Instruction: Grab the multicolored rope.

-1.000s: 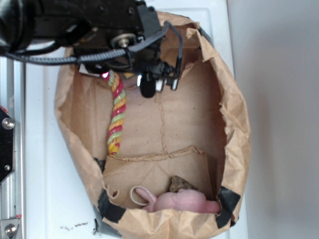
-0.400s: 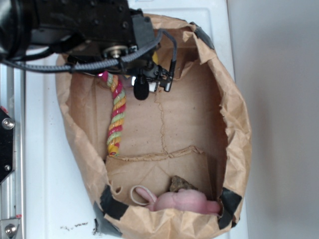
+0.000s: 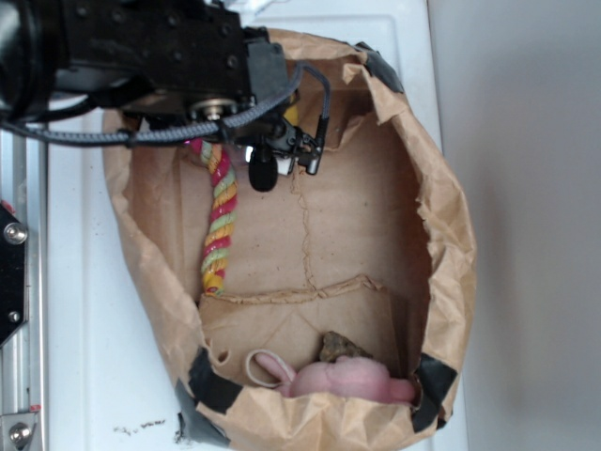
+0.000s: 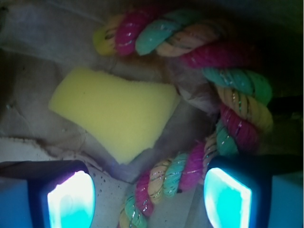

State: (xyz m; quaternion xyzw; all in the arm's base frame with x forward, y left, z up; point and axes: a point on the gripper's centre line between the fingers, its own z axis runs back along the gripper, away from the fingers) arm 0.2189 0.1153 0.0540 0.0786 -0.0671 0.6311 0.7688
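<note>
Now we see our claw (image 4: 149, 194), spread wide, has crept toward eight o'clock over the multicolored rope (image 4: 223, 95), nearly ready to clamp it.

Taped brown paper bag (image 3: 441, 235), yellow sponge (image 4: 114, 111), pink plush toy (image 3: 343, 381), white table (image 3: 80, 310)

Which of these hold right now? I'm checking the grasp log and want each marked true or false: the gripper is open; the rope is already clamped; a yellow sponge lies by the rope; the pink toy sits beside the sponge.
1. The gripper is open. True.
2. The rope is clamped. False: it passes between the fingers, apart from both.
3. A yellow sponge lies by the rope. True.
4. The pink toy sits beside the sponge. False: it lies at the bag's opposite end.
</note>
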